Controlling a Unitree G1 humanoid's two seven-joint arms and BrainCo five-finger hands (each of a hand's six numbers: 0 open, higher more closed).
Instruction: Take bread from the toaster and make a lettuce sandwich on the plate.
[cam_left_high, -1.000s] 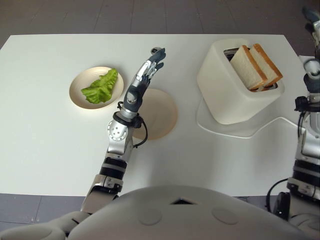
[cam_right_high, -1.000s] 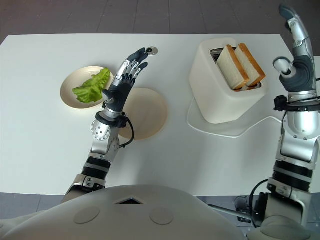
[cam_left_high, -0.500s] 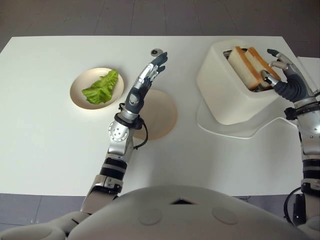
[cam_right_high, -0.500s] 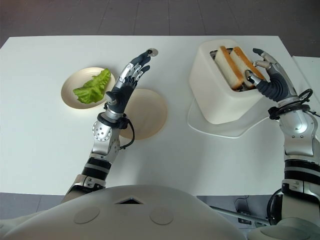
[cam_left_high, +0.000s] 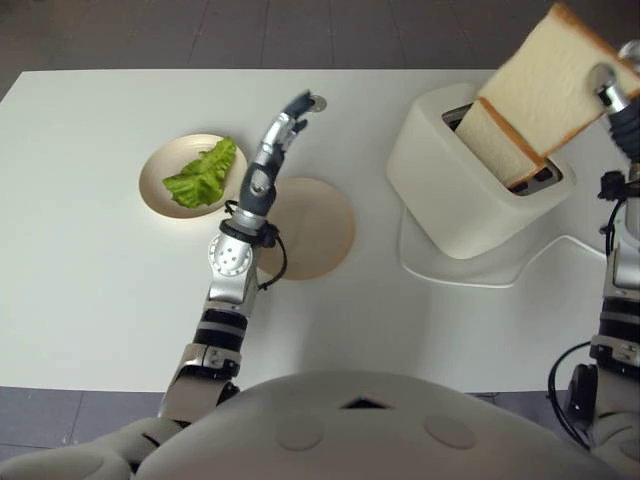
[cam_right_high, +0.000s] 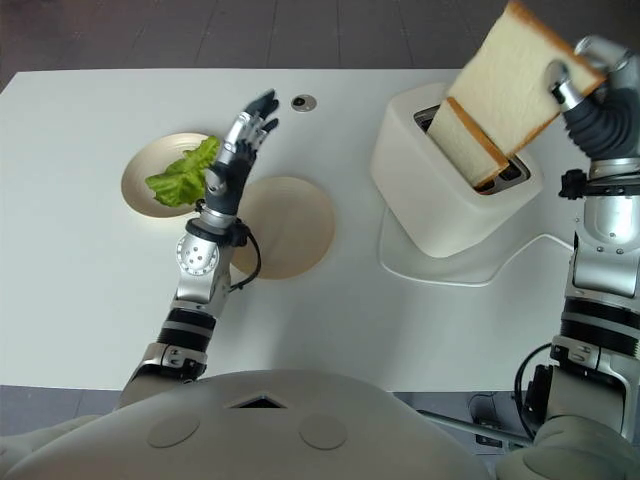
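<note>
Both head-mounted eyes look forward and down, close above the white rectangular table (cam_left_high: 80, 300) — a sideways-offset pair sharing everything between left hand (cam_left_high: 264, 168) and right hand (cam_right_high: 597, 105).

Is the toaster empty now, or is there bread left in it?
Not empty. One slice stands in the slot of the toaster; the right hand holds the other slice raised above it.

White rect. tabletop (cam_left_high: 100, 300) spans nearly full width, matte, plain. Small round metal fitting (cam_right_high: 302, 102) set in it nr far edge. Beyond the far edge: dark grey tiled floor (cam_left_high: 200, 30), grout lines visible. Same floor shows below the near edge, bottom-left. Lighting even, shadows soft.
</note>
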